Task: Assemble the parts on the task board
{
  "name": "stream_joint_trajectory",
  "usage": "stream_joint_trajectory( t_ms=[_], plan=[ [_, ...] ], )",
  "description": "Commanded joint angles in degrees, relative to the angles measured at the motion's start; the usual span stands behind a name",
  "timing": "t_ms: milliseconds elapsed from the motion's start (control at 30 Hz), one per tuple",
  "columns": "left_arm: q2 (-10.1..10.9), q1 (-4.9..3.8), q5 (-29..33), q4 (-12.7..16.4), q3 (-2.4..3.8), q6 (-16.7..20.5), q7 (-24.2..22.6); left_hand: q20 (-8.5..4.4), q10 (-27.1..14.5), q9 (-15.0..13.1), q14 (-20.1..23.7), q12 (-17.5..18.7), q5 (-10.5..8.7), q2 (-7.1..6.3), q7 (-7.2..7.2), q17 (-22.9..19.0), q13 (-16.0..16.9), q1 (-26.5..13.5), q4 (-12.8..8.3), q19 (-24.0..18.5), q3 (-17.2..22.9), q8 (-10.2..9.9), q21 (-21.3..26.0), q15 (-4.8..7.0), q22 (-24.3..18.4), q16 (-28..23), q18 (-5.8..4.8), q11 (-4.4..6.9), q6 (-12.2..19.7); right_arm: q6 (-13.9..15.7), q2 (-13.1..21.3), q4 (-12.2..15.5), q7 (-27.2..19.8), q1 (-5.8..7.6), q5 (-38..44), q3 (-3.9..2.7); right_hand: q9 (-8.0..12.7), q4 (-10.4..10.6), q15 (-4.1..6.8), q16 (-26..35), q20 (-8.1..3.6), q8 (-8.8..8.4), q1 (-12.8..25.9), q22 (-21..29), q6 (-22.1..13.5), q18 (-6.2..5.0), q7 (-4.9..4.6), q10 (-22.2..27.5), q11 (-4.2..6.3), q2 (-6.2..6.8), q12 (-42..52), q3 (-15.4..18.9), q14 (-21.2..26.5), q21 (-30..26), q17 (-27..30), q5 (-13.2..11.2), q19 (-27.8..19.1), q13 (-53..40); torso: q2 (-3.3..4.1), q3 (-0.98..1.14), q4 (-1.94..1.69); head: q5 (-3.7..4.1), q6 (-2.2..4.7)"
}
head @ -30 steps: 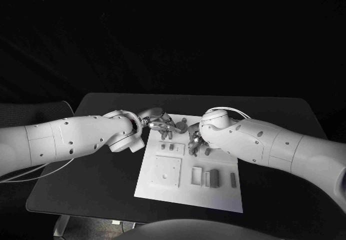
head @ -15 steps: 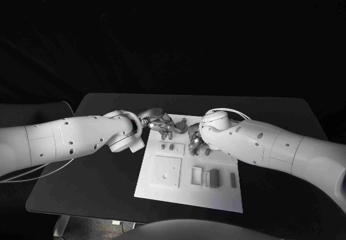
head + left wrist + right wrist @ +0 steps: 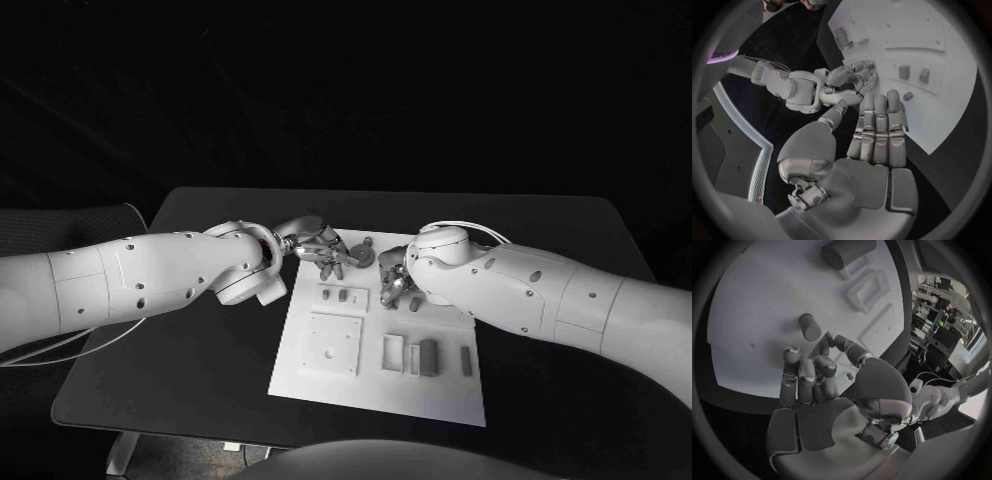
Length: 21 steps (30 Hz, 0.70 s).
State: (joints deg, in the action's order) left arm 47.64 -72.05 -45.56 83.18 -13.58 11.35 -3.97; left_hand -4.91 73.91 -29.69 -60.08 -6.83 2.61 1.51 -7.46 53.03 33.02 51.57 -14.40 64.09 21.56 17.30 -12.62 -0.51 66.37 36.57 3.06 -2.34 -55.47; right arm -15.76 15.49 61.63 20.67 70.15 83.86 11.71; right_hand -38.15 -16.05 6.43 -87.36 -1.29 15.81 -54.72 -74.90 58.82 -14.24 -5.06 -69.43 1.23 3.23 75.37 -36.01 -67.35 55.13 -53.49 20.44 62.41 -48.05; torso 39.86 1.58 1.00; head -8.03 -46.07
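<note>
over the far end of the white task board (image 3: 378,385) both silver hands meet, and little has changed in the last second: the left hand (image 3: 323,251) stays where it was above the far-left corner, while the right arm has slid slightly outward and down with its hand (image 3: 395,286) still hovering over the same spot, so i judge no part has been seated yet and the assembly is still at the grasping stage. the left wrist view shows the left hand's fingers (image 3: 879,127) stretched straight and pressed side by side over the board's edge, thumb apart, holding nothing. the right hand's fingers (image 3: 807,372) curl loosely inward with a small gap to the thumb; a small part is held between them, and a short cylindrical peg (image 3: 810,327) stands on the board just beyond the fingertips. the parts here are grey: two small upright blocks (image 3: 335,294) near the left hand, a thin bar (image 3: 466,361) and a taller block (image 3: 428,355) beside a rectangular frame (image 3: 392,350) at the near end, and a raised square plate (image 3: 335,343) with holes. the board looks matt, hard and flat on the dull black table (image 3: 173,350); the hands are polished metal, the arms smooth white shell.
</note>
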Motion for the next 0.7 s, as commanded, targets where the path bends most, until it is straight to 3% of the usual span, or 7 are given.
stream_joint_trajectory(
  t_ms=[33, 433, 600, 700],
  plan=[
    [0.1, -0.06, 2.3, -0.2, 0.03, -0.7, -0.1, -0.33, 0.5, 0.1, 0.2, 0.3, 0.27, 0.04, 0.01, 0.0, -0.1, 0.3, -0.4, 0.2, 0.0, -0.2, 0.4, 0.19, 0.1, 0.2, 0.9, -0.08, -0.4, 5.1, 1.4, 0.8, -2.6, -0.04, -2.3, 0.26, 4.4, -0.7, 0.05, -0.2, 0.32, 0.27, -1.7, -1.0, 0.4, -0.76, -0.16, -0.4, -0.06, -2.59, -0.3, -1.2, -0.4, 0.2, 0.2, 0.1, 0.0, 0.1, -0.03, 0.04, 0.05, -0.12, 0.15],
    [0.8, -0.06, 8.9, -1.2, 0.03, -1.6, 0.7, -0.25, 0.2, 0.2, 0.4, 0.6, 0.25, -0.5, -0.15, -0.1, -0.2, 0.1, -0.6, 0.0, -0.3, -0.5, 0.6, 0.07, 0.0, 0.1, 0.83, -0.22, -0.1, 18.5, 7.7, 6.5, -11.3, 0.9, -10.0, -1.29, 4.2, -0.8, 0.25, -0.1, 0.19, 0.6, -1.6, -0.9, 1.0, -0.76, 0.13, -0.8, 0.22, -3.13, -0.5, -1.8, -0.7, 0.3, 0.3, -0.5, 0.2, 0.3, -0.11, 0.05, 0.12, -0.18, 0.84],
    [1.1, -0.05, 14.1, -1.9, 0.03, -1.8, 1.3, -0.17, -0.1, 0.3, 0.7, 0.8, 0.24, -0.79, -0.39, -0.1, -0.2, -0.1, -0.5, -0.2, -0.5, -0.8, 0.9, -0.05, 0.0, -0.1, 0.79, -0.38, 0.4, 24.9, 11.2, 8.6, -21.1, 0.97, -13.3, -2.16, 4.1, -0.8, 0.37, -0.1, 0.1, 0.66, -1.6, -0.9, 1.1, -0.76, 0.2, -0.9, 0.29, -3.14, -0.5, -1.9, -0.9, 0.4, 0.3, -1.2, 0.3, 0.3, -0.12, 0.13, 0.15, -0.22, 1.46],
    [1.3, -0.05, 18.4, -2.0, 0.03, -1.7, 1.6, -0.1, -0.3, 0.4, 0.9, 0.9, 0.23, -1.01, -0.5, -0.2, -0.3, -0.4, -0.4, -0.3, -0.6, -1.0, 1.1, -0.14, -0.1, -0.2, 0.76, -0.48, 0.7, 28.3, 13.5, 10.0, -25.3, 0.97, -15.6, -2.29, 4.1, -0.8, 0.46, -0.1, 0.03, 0.69, -1.7, -0.9, 1.1, -0.76, 0.23, -0.9, 0.32, -3.2, -0.5, -1.9, -1.0, 0.4, 0.2, -1.5, 0.4, 0.3, -0.1, 0.14, 0.15, -0.4, 1.91]
  ],
)
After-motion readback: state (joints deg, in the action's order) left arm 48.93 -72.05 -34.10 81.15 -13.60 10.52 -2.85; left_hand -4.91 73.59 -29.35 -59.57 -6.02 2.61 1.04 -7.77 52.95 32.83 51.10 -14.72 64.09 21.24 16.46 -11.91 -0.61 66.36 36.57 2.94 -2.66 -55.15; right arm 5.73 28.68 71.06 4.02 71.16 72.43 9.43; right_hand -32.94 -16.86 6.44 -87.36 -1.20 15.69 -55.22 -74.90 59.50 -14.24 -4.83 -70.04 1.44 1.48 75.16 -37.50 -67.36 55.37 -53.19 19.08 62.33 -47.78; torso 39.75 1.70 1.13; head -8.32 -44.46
